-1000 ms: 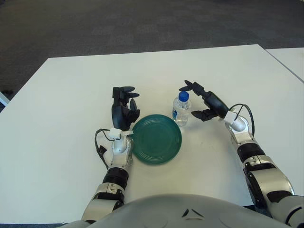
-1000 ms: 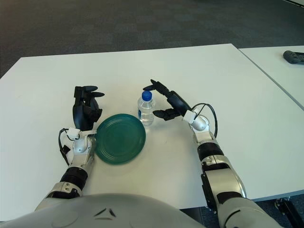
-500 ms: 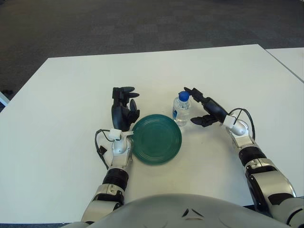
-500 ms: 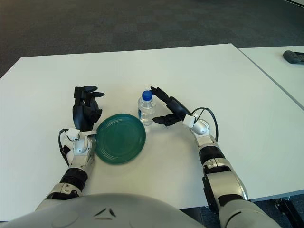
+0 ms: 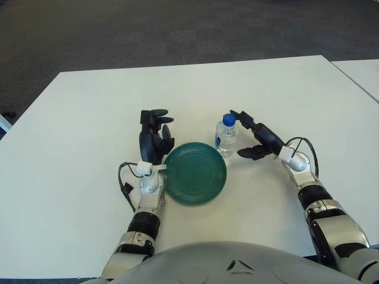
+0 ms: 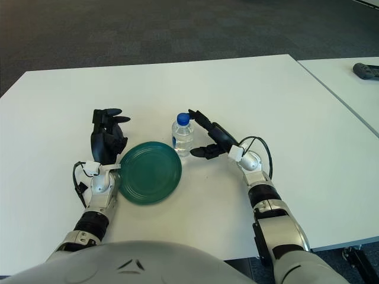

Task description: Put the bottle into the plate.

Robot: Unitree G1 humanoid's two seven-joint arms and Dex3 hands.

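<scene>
The small clear plastic bottle with a blue screw cap (image 5: 225,135) stands upright on the smooth white tabletop (image 5: 83,118), just beyond the far right rim of the round, glossy dark green plate (image 5: 195,173), which holds nothing. The right hand (image 5: 256,138) sits just right of the bottle, fingers spread around it, gripping nothing. The left hand (image 5: 155,135), fingers loosely open, shows beside the plate's left edge.

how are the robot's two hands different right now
The right hand reaches toward the bottle with fingers spread beside it, not yet gripping; the left hand is idle beside the green plate, on its left, fingers curled to the right. Both hold nothing.
</scene>
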